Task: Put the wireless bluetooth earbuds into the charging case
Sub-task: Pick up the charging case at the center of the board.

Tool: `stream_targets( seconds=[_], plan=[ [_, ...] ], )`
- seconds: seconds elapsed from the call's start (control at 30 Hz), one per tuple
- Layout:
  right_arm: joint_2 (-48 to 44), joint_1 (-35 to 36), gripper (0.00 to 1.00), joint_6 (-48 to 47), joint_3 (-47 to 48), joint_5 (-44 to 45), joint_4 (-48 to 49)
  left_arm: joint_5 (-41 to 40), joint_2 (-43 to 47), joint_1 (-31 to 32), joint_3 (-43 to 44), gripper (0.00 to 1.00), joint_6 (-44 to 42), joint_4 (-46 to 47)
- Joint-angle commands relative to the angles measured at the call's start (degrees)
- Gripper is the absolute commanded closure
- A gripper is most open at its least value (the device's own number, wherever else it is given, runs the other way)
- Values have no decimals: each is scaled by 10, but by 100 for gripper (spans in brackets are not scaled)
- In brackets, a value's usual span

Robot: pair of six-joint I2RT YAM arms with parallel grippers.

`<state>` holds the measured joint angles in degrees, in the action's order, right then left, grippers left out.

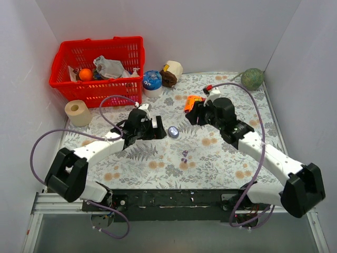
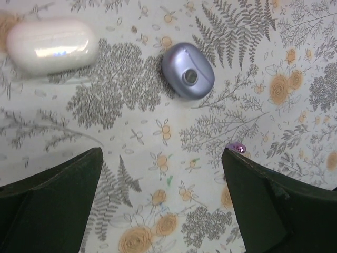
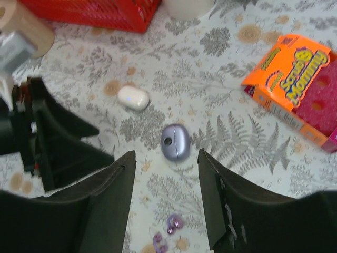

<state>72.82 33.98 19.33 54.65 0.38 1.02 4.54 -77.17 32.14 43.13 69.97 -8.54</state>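
purple earbud (image 2: 236, 147): seemingly partly behind finger (image 2: 274, 205) | orange box (image 3: 293, 84): cut off right, lettering blurred

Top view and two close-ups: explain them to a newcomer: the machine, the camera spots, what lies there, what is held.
Two robot arms are bolted at the near edge: left arm, right arm. The top view looks down from behind them; each close-up comes from a wrist camera, the dark shapes being that arm's jaws. On the flowered cloth lie a bluish case, a white case, two purple earbuds and an orange sponge box. Both pairs of jaws stand open, holding nothing.
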Motion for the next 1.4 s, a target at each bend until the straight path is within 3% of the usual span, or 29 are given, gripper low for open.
stream_targets(
  seconds=[0.0,0.13,0.23,0.4,0.63,0.9,1.2,1.37],
  plan=[
    [-77,10,43,24,-99,-48,-27,19,-58,6,80,2,-126,11],
    [-166,14,44,18,-153,-61,-37,64,-100,16,127,2,-212,13],
    [-194,14,46,9,-175,-69,-51,37,-134,30,149,3,-252,3],
    [-184,17,66,-10,-189,-96,-44,-29,-130,31,164,14,-197,-24],
    [-30,39,97,17,-163,-168,44,-53,32,33,38,19,-76,21],
    [133,61,99,77,-126,-186,137,-60,223,34,-65,18,-8,20],
    [251,64,99,118,-59,-139,170,-83,293,34,-105,16,6,-2],
    [290,64,99,121,-28,-114,140,-85,307,34,-110,16,5,-13]
  ],
)
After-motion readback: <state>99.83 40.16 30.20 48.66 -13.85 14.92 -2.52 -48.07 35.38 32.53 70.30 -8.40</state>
